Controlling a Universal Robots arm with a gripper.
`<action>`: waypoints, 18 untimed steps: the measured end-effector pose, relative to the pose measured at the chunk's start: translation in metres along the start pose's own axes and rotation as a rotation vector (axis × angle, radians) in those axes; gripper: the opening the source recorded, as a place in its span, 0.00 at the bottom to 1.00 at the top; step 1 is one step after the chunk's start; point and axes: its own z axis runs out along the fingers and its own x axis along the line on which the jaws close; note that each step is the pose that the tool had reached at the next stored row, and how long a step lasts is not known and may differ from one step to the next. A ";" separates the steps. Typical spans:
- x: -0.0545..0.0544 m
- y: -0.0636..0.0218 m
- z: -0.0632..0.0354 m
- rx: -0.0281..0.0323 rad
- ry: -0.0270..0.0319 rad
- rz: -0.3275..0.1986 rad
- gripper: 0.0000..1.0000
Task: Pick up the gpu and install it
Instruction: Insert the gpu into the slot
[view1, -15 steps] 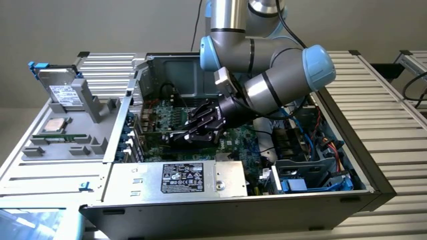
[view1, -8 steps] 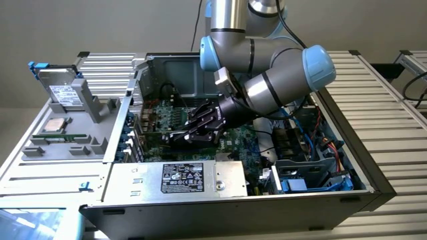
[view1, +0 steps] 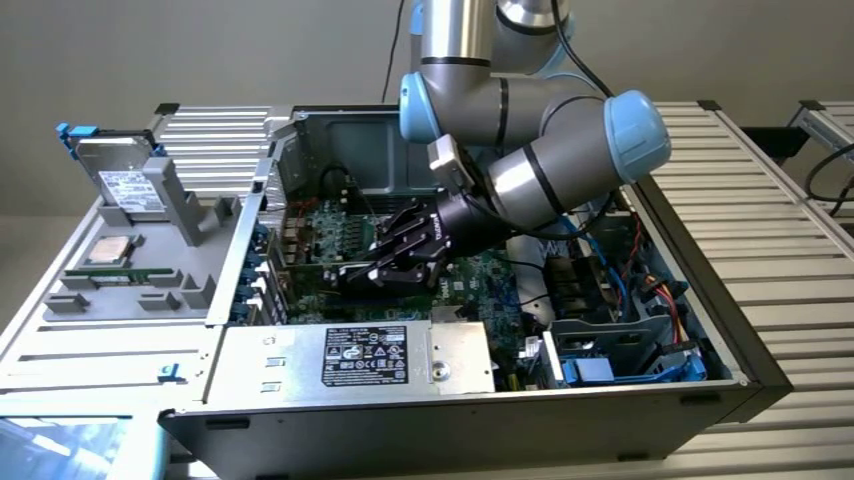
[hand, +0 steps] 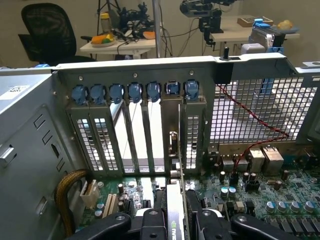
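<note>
Inside the open computer case (view1: 694, 385), my gripper (view1: 390, 268) reaches down over the green motherboard (view1: 487, 290). In the wrist view, the gripper (hand: 175, 225) is shut on the gpu (hand: 173, 220), with a black finger (hand: 150, 225) on each side of the card. The card stands on edge over the motherboard's slots (hand: 145, 187). Its silver bracket (hand: 172, 120) rises against the rear slot wall, in line with one of the blue clips (hand: 172, 89). The gripper hides the card's lower edge, so I cannot tell whether it sits in the slot.
A silver power supply (view1: 360, 360) lies along the case's near side. On the exterior view's left, a grey tray (view1: 134, 290) holds a hard drive (view1: 127, 190), a processor (view1: 110, 250) and a memory stick (view1: 127, 272). A red wire (hand: 250, 115) crosses the rear grille. Capacitors (hand: 280, 205) stand beside the gripper.
</note>
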 end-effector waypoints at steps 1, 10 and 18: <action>0.000 0.0000 0.0000 -0.0001 -0.0002 0.000 0.28; 0.000 0.0023 -0.0017 -0.0009 -0.0003 0.000 0.28; 0.000 0.0024 -0.0021 -0.0009 -0.0016 -0.001 0.28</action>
